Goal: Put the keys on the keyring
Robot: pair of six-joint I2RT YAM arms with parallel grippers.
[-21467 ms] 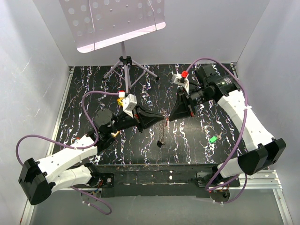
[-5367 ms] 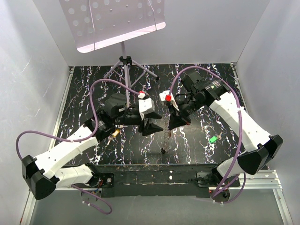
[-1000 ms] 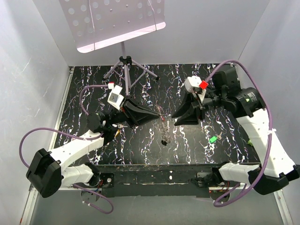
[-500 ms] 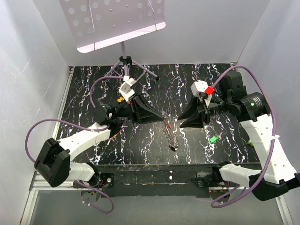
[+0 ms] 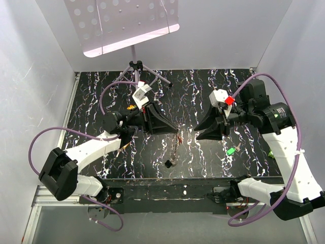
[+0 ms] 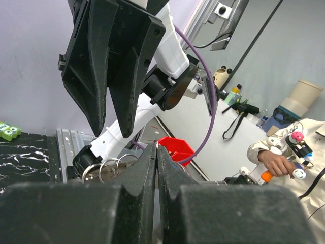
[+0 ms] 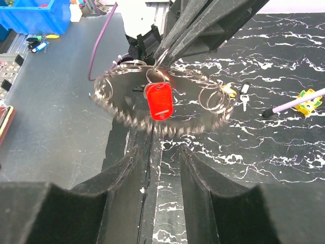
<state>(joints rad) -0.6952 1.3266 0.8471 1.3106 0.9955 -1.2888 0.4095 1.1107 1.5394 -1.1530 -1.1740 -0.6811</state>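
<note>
My left gripper (image 5: 176,130) is shut on the top of the keyring (image 5: 172,148), a bunch of silver rings and chain that hangs from its tip above the table. In the left wrist view the jaws are pressed together on a thin ring (image 6: 156,146). A red-headed key (image 7: 158,100) dangles on the keyring, and the chain below it is blurred by swinging. My right gripper (image 5: 197,133) faces it from the right, a short gap away, open and empty (image 7: 163,148). A green-headed key (image 5: 231,150) lies on the table at the right. A small silver key (image 7: 244,96) lies farther back.
The music stand's tripod (image 5: 136,71) stands at the back of the black marbled table (image 5: 203,91). A small yellow block (image 7: 306,96) lies beside a pink rod (image 7: 292,104). White walls close in the left, back and right sides.
The hanging chain has swung left and toward the near edge. My right gripper has backed off slightly to the right. My left gripper has stayed shut on the ring.
</note>
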